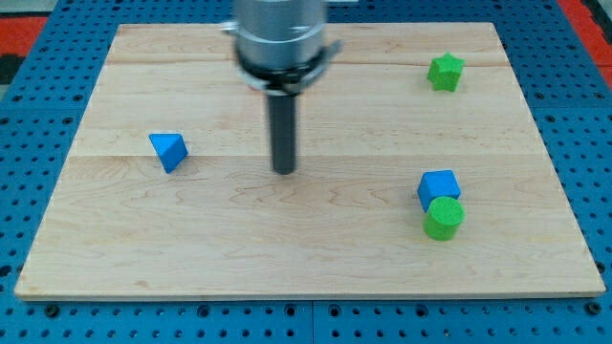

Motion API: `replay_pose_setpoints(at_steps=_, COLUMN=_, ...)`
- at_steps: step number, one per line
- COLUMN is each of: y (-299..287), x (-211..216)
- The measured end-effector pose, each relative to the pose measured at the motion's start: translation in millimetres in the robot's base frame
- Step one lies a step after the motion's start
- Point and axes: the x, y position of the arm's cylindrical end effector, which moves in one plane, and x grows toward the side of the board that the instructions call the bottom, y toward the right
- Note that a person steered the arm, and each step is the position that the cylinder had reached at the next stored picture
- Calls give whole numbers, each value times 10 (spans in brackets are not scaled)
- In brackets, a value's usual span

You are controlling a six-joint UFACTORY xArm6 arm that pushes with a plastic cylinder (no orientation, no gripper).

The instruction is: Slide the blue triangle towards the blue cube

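The blue triangle (168, 151) lies on the wooden board at the view's left. The blue cube (438, 186) sits at the view's right, touching a green cylinder (444, 218) just below it. My tip (284, 170) is moving just above the board near the middle, to the right of the blue triangle with a clear gap, and well left of the blue cube. The rod hangs from the grey arm head at the view's top.
A green star block (445, 72) sits at the view's top right. The wooden board (306, 258) lies on a blue perforated base, with its edges visible on all sides.
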Motion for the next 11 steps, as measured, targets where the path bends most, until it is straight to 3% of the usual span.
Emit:
replay_pose_setpoints(at_steps=2, y=-1550, x=97)
replay_pose_setpoints(at_steps=3, y=-1915, x=-50)
replay_pose_setpoints(at_steps=5, y=-1027, x=-203)
replay_pose_setpoints(at_steps=7, y=-835, x=-732)
replay_pose_setpoints(at_steps=11, y=372, x=-693)
